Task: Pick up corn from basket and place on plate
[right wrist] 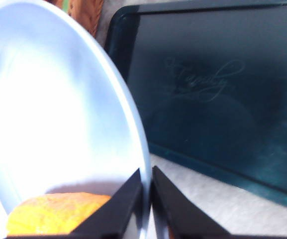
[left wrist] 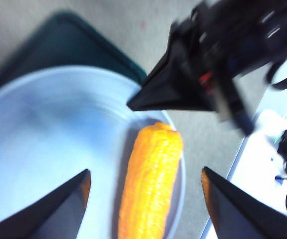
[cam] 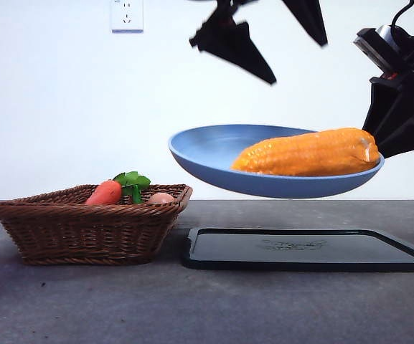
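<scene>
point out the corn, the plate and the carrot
corn [cam: 307,153], front view, middle of the cob
plate [cam: 207,154], front view, bare inner wall
carrot [cam: 105,193], front view, orange body

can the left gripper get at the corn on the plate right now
Probably yes. The left gripper hangs open directly above the corn, which lies uncovered on the plate. The right gripper, clamping the rim beside the corn's end, crowds that side.

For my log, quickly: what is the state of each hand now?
Left hand: open, holding nothing, above the long orange-yellow corn cob.
Right hand: closed on the rim of the round light-blue plastic plate.
</scene>
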Robot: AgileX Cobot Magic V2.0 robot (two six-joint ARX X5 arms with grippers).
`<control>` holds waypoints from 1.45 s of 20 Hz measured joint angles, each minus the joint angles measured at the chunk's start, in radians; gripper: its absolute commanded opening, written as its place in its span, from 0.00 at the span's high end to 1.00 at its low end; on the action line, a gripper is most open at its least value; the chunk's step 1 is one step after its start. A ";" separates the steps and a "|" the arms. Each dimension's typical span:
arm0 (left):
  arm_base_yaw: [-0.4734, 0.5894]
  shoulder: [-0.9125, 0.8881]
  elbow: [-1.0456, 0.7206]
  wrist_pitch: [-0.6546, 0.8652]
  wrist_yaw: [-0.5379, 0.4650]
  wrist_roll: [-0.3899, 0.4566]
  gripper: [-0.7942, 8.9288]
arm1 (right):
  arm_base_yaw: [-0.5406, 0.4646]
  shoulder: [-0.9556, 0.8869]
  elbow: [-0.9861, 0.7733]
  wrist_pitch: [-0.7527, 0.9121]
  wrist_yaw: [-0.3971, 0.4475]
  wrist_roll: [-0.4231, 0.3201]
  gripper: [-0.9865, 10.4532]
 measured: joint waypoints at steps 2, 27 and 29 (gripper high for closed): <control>0.015 0.000 0.062 -0.038 0.000 0.008 0.54 | -0.010 0.000 0.000 0.019 0.005 0.000 0.91; 0.062 0.000 0.271 -0.233 0.000 0.017 0.54 | -0.140 0.433 0.148 0.141 0.026 0.000 0.91; 0.062 0.000 0.271 -0.233 0.000 0.017 0.54 | -0.140 0.433 0.148 0.139 0.026 0.000 0.84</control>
